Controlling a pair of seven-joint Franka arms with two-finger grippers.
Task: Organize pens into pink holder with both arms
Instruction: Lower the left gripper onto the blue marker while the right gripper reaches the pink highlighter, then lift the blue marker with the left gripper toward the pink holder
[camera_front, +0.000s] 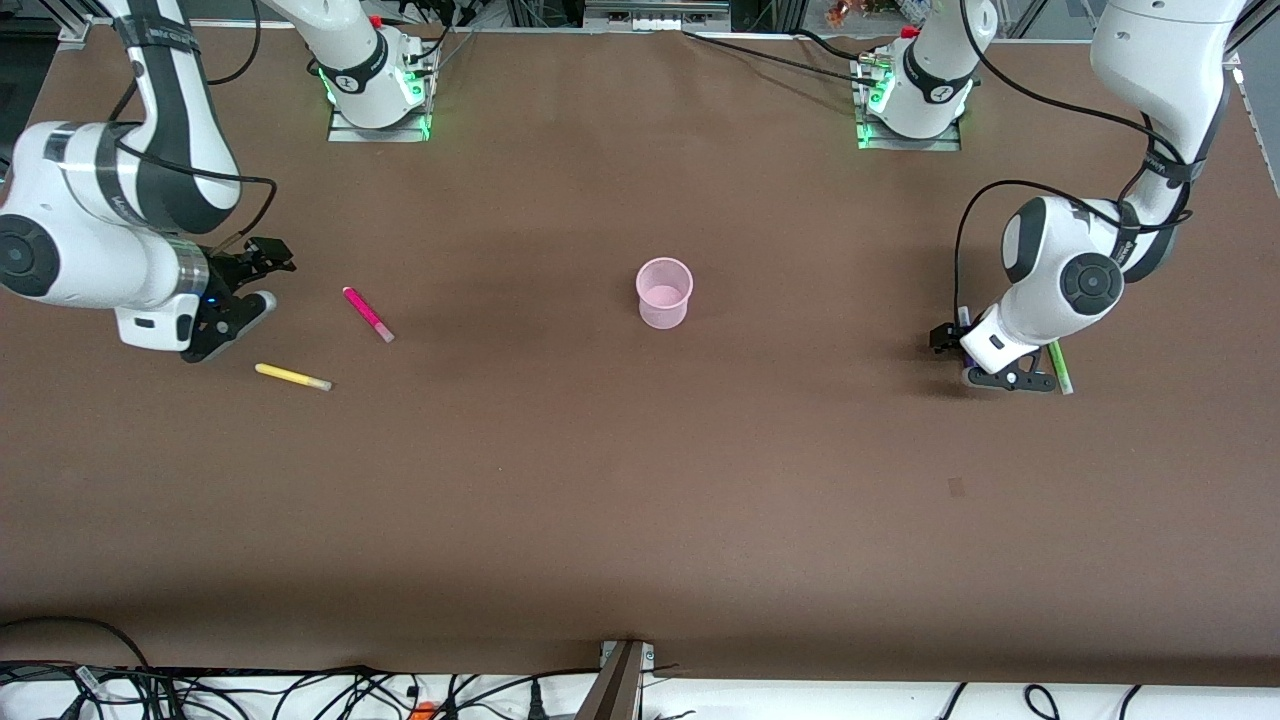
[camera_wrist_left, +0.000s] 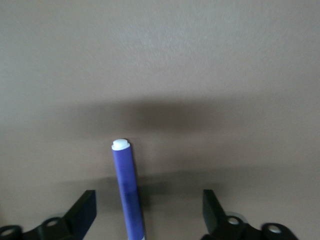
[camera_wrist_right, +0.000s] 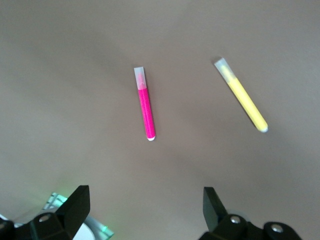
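The pink holder (camera_front: 664, 292) stands upright at the table's middle. The magenta pen (camera_front: 367, 313) and the yellow pen (camera_front: 292, 377) lie toward the right arm's end. They also show in the right wrist view, magenta (camera_wrist_right: 145, 107) and yellow (camera_wrist_right: 242, 95). My right gripper (camera_front: 258, 284) is open and empty over the table beside the magenta pen; it also shows in its wrist view (camera_wrist_right: 145, 210). My left gripper (camera_front: 955, 340) is low at the left arm's end. It is open, with the dark purple pen (camera_wrist_left: 126, 192) lying between its fingers (camera_wrist_left: 82, 212), untouched. The green pen (camera_front: 1060, 368) lies beside it, partly hidden by the wrist.
The brown table (camera_front: 640, 500) is bare nearer the front camera. The arm bases (camera_front: 378, 95) stand along the edge farthest from the camera. Cables (camera_front: 300, 690) lie along the white strip at the near edge.
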